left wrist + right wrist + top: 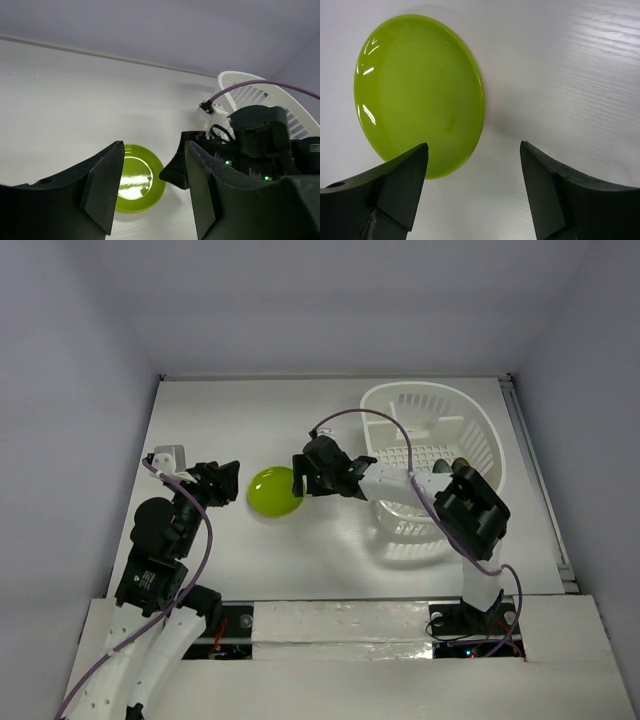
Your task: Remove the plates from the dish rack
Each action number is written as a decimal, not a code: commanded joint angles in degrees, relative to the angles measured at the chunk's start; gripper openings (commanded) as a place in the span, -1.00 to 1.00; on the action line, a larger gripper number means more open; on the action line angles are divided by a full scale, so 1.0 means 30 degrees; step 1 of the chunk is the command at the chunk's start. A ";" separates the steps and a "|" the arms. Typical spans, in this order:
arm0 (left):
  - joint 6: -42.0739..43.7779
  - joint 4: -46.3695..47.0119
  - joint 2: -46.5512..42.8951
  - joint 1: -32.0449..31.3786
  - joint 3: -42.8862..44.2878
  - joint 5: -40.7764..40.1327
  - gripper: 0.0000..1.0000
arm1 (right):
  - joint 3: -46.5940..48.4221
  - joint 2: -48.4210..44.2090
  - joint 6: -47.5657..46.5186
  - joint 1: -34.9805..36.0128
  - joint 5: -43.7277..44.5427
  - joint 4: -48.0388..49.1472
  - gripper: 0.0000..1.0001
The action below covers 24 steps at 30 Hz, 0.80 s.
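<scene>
Lime green plate (274, 492) lies flat on the white table (220, 410), face up, between my two claws and well apart from the dish rack (492, 440). My right claw (299, 478) is just beside the plate on its rack side. In the right wrist view this claw (472, 146) is released, the jaws wide apart and holding nothing. One finger (400, 185) stands over the near rim of the plate (420, 95) and the other over bare table. My left claw (226, 481) is near the other side of the plate, also spread and empty. Through its jaws (154, 145) I see the plate (135, 185) low on the table with my right claw behind it.

The white rack stands at the far right of the table, and my right arm reaches across its near rim. A small dark thing (461, 464) shows there; it is perhaps a plate edge, but I cannot tell.
</scene>
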 commanded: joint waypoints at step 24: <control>-0.0461 0.0685 -0.0721 -0.0105 0.0265 0.0940 -0.49 | 0.0316 -1.2870 -0.1923 -0.6242 1.0720 -1.8949 0.18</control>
